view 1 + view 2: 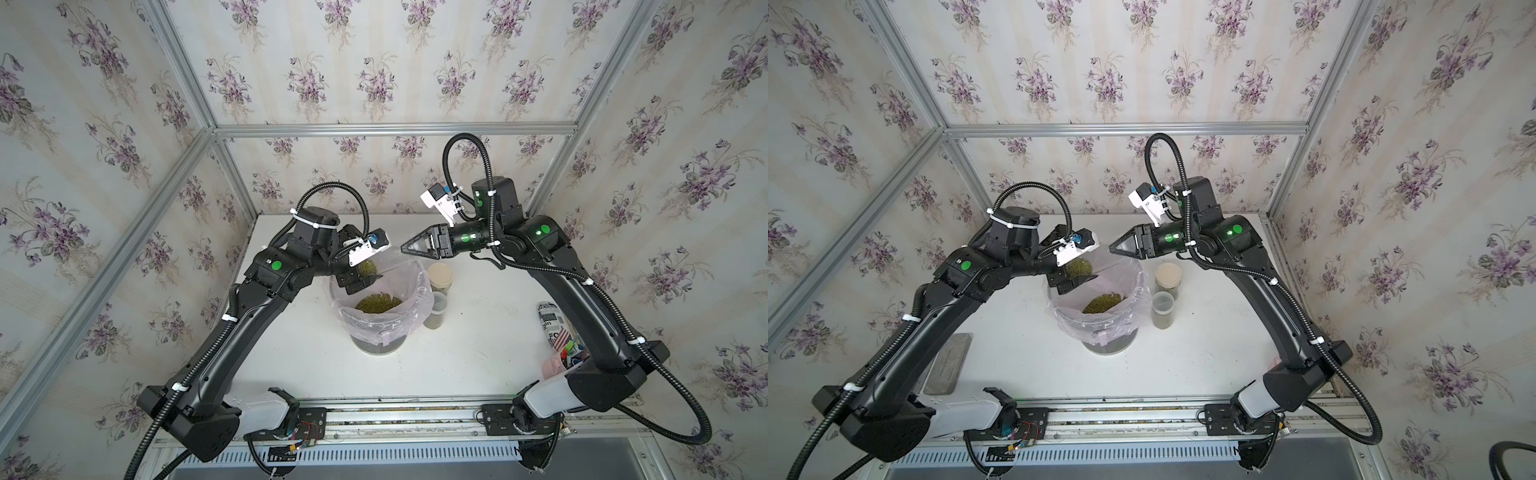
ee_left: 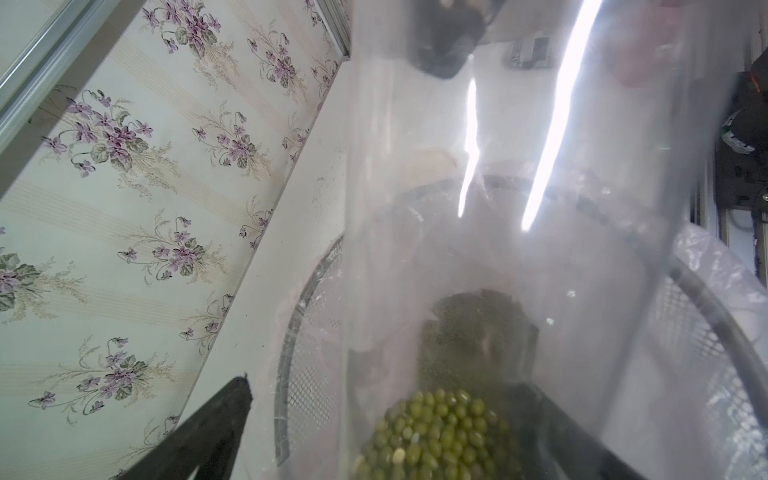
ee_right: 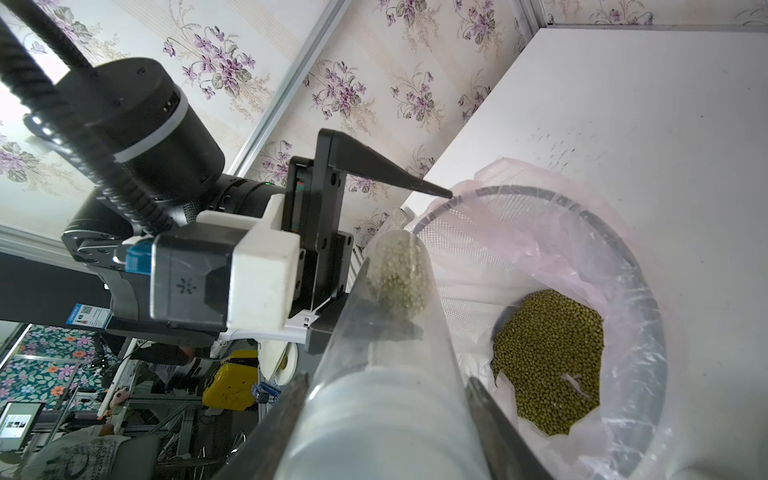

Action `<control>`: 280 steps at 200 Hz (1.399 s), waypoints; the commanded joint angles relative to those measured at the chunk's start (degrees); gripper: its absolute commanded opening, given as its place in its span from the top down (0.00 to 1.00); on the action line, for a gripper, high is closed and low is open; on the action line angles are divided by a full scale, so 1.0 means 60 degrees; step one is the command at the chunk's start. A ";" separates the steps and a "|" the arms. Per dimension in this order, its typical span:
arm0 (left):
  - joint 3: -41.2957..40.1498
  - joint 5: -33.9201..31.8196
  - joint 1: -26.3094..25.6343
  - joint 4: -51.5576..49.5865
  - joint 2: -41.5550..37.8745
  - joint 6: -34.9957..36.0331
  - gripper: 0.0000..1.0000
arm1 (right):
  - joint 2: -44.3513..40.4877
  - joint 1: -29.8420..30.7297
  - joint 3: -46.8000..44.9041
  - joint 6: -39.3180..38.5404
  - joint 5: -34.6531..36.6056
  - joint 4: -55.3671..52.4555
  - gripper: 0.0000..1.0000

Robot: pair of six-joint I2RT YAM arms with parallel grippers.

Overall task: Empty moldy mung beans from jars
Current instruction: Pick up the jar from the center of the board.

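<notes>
A long clear jar (image 3: 395, 332) lies tilted over the bagged mesh bin (image 3: 519, 190). My right gripper (image 3: 386, 380) is shut on its whitish lid end. A clump of mung beans (image 2: 436, 428) sits at the jar's bottom end, inside my left gripper (image 3: 432, 262). That gripper is open around the jar, with a gap between one finger (image 3: 395, 178) and the wall. More mung beans (image 1: 378, 302) lie heaped in the bin. Both top views show the left gripper (image 1: 365, 272) and the right gripper (image 1: 405, 248) facing each other above the bin.
Two more jars stand right of the bin: a tan-lidded one (image 1: 439, 276) and a smaller one (image 1: 436, 309). A printed can (image 1: 548, 320) and a pink cup of pens (image 1: 559, 361) stand under the right arm. A grey slab (image 1: 946, 365) lies at the left edge.
</notes>
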 commanded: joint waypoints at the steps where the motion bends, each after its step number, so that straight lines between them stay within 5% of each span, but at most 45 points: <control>1: -0.0045 0.0210 0.0004 0.0098 -0.0084 0.0151 0.09 | 0.0104 0.0018 0.0191 0.0020 -0.0135 0.0364 0.63; 280: -0.0278 0.0306 -0.0041 0.0434 -0.0188 0.0073 0.57 | 0.0189 -0.0057 0.0099 0.0531 -0.0047 0.0992 0.62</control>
